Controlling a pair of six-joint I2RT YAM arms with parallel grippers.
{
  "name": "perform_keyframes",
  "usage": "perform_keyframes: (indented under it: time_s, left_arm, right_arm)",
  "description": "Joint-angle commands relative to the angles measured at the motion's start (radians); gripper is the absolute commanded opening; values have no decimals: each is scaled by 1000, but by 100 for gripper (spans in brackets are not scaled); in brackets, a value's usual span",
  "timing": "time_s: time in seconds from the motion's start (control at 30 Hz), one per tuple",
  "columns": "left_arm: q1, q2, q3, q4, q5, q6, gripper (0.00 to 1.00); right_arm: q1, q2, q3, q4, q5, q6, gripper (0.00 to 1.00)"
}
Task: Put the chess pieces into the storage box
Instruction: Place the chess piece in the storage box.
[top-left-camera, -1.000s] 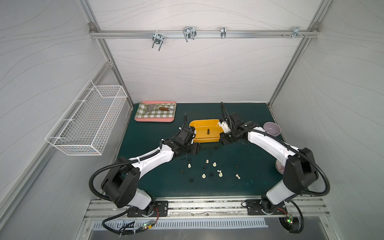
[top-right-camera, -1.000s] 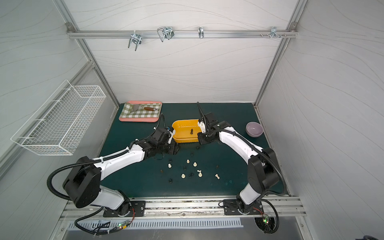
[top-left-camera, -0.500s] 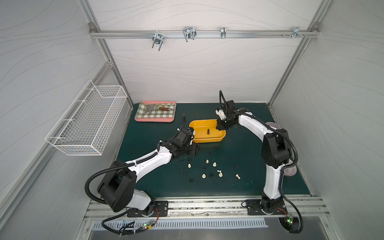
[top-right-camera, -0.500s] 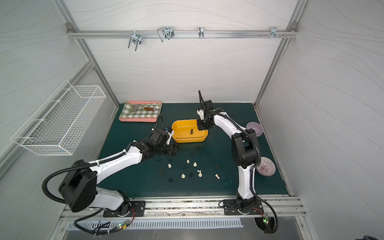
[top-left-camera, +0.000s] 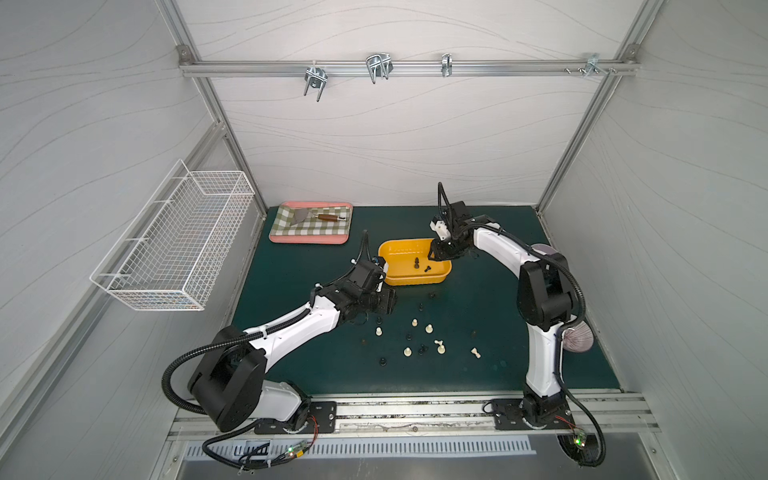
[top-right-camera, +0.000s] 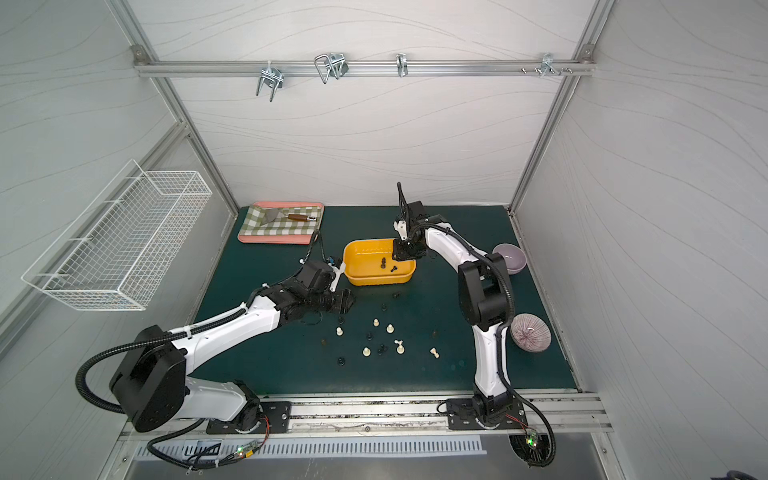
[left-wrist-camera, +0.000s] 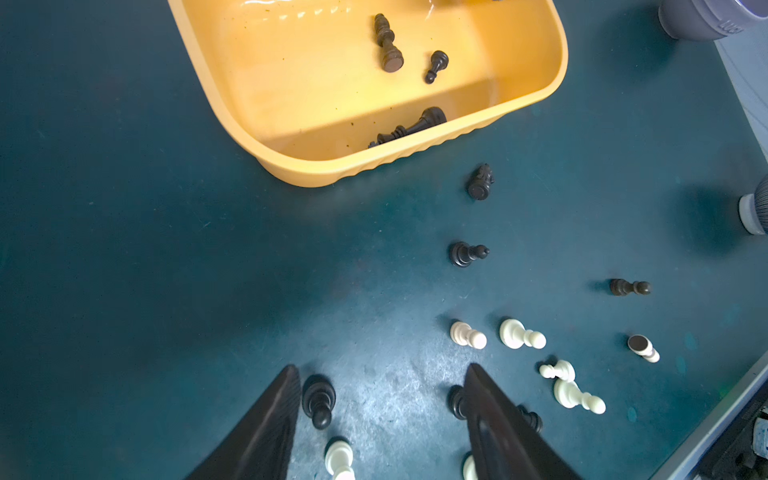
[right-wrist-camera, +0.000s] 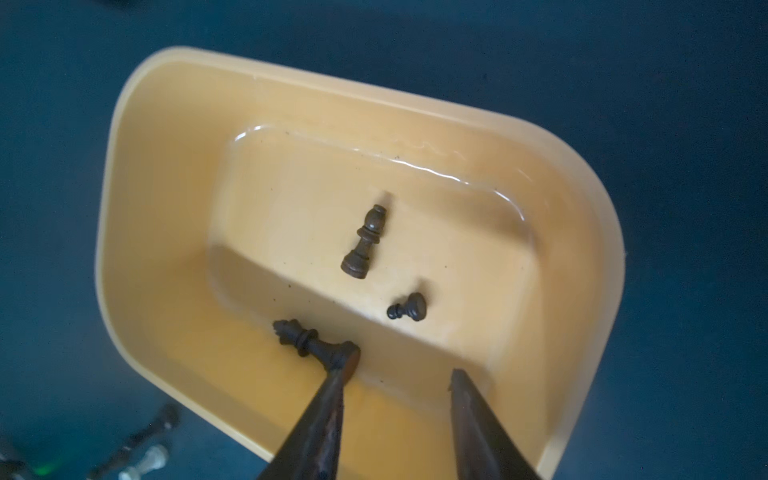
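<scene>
Right jaws have swung over the storage box (top-left-camera: 415, 279) and parted. Top views: loose chess pieces (top-right-camera: 390, 328) at its 6 o'clock. Left wrist: left jaws wide, empty, over worktop (left-wrist-camera: 124, 249). Right wrist: dark pawn (right-wrist-camera: 311, 343) released inside, clear of both fingertips.

Our table (top-left-camera: 291, 370) carries a checkered tray (top-left-camera: 308, 240) holding a scraper (top-left-camera: 318, 216), a lilac bowl (top-right-camera: 510, 257) and a striped bowl (top-right-camera: 531, 333). We see a wire basket (top-left-camera: 174, 245) hanging alongside.
</scene>
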Motion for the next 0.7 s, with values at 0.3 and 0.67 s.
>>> perform_keyframes:
  time_s: [0.3, 0.67]
  left_arm:
    - [-3, -29, -5, 3, -30, -3, 64]
    - [-5, -42, 3, -127, -102, 36, 64]
  right_arm:
    - [3, -80, 20, -41, -16, -13, 57]
    - [60, -342, -126, -72, 35, -10, 65]
